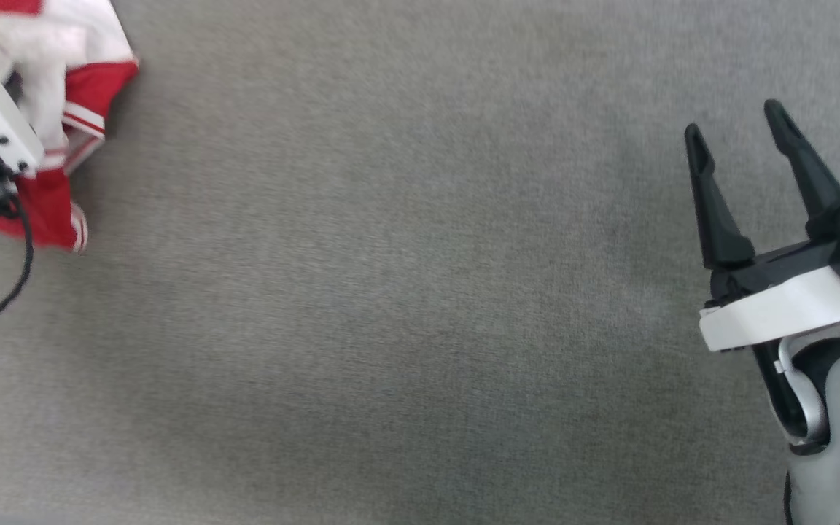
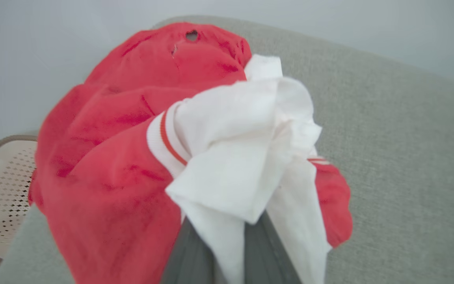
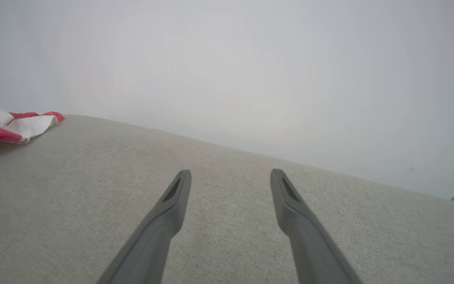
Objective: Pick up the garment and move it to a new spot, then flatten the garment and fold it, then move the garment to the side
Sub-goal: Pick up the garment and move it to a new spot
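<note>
Left gripper (image 2: 224, 240) nipped nearly closed on the T-shirt (image 2: 124, 165), white sleeve (image 2: 242, 130) only. Right gripper (image 3: 231, 173) wide open, empty. I fear the thin hold slips on lifting.

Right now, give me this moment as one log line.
left pincer: shut on garment | right pincer: open, empty | garment: crumpled, unfolded | surface: grey cloth

That soft bright red T-shirt (image 2: 105, 189) has plain white short sleeves, with thin red-and-white stripes at the seams. The light grey woven cloth surface (image 1: 391, 292) has a fine, slightly heathered weave, the smooth wall (image 3: 227, 59) is a pale grey-white, and the perforated plastic chair (image 2: 2, 189) is beige with a dotted hole pattern. The right gripper (image 1: 733, 119) has matte black fingers on a white mount.
</note>
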`<state>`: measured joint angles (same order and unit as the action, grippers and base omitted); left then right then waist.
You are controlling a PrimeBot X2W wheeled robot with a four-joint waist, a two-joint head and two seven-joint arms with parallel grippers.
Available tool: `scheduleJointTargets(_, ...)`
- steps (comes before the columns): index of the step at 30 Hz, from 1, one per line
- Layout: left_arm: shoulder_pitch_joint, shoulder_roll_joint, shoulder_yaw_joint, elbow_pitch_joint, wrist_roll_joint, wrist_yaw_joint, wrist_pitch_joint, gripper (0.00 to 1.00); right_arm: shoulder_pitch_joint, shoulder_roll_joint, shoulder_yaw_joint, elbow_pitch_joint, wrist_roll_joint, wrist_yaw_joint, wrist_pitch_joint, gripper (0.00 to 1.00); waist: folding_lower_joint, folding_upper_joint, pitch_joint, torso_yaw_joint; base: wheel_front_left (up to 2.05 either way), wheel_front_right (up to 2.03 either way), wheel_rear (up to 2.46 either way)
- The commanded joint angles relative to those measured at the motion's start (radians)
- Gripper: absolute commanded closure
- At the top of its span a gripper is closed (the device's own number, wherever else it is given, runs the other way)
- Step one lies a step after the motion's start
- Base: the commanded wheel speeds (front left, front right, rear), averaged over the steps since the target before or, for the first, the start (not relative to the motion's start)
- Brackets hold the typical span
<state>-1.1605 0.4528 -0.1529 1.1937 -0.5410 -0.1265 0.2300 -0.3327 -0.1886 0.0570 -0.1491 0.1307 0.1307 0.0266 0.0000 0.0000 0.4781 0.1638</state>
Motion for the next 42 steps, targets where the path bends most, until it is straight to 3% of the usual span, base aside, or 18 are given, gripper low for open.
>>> scheduleJointTargets(1,-0.014,0.009,-0.014,-0.021,0.003,-0.003,-0.014,1.00,0.016,0.009,-0.004,0.011,-0.003,0.000,-0.011,0.00,0.0000,0.0000,-0.049,0.020,0.00,0.00,0.00)
scheduleJointTargets(11,0.007,0.077,-0.140,-0.197,-0.029,-0.003,-0.054,1.00,0.070,0.057,-0.034,0.056,0.002,0.000,-0.046,0.00,0.0000,0.0000,-0.196,0.066,0.00,0.00,0.00)
scheduleJointTargets(23,0.048,0.188,-0.263,-0.470,-0.114,-0.003,0.006,1.00,0.125,0.103,-0.063,0.076,0.006,0.000,-0.077,0.00,0.0000,0.0000,-0.329,0.096,0.00,0.00,0.00)
scheduleJointTargets(31,0.089,0.252,-0.294,-0.692,-0.147,0.000,0.100,1.00,0.139,0.115,-0.100,0.083,0.009,0.000,-0.096,0.00,0.0000,0.0000,-0.367,0.048,0.00,0.00,0.00)
scheduleJointTargets(42,0.145,0.275,-0.319,-1.008,-0.178,0.062,0.254,1.00,0.166,0.129,-0.164,0.093,0.005,0.000,-0.119,0.00,0.0000,0.0000,-0.387,-0.082,0.00,0.00,0.00)
